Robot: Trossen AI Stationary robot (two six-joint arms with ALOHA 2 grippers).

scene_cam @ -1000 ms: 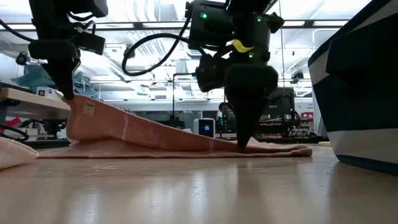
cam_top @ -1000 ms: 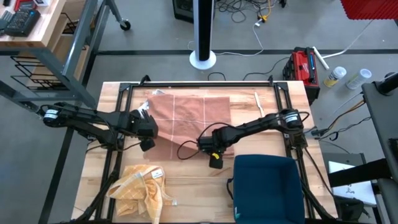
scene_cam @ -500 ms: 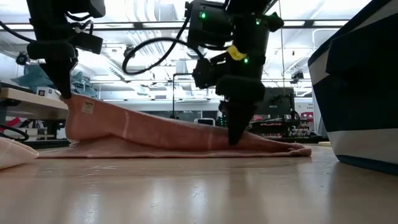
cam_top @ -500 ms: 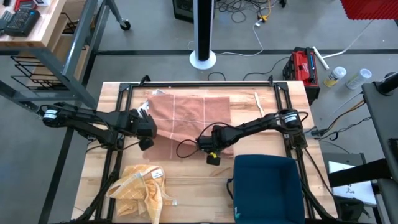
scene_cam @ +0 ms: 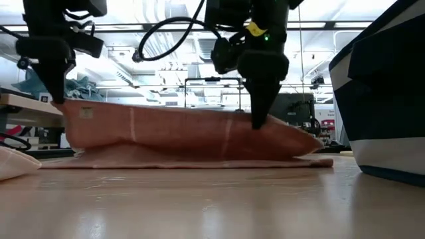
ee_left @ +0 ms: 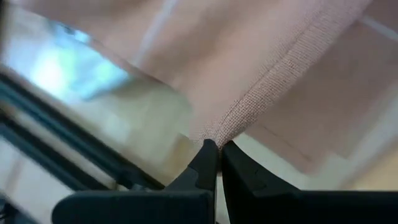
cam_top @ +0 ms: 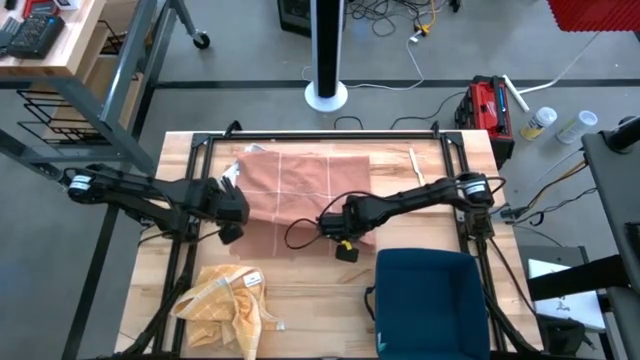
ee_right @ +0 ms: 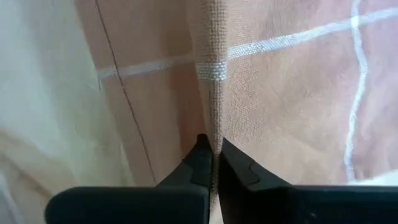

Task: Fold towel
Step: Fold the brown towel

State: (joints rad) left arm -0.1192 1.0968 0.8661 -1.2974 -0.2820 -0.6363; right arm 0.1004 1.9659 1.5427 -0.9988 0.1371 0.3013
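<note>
Wooden counter: both jaws pinch the pink towel's near edge, the left one higher; carry both corners evenly toward the near side.

Grey floor around the wooden worktop, loose cables trailing across it. White pedestal stand beyond the far edge; red case at the far right corner. Long ceiling light strips overhead, shelving behind.
</note>
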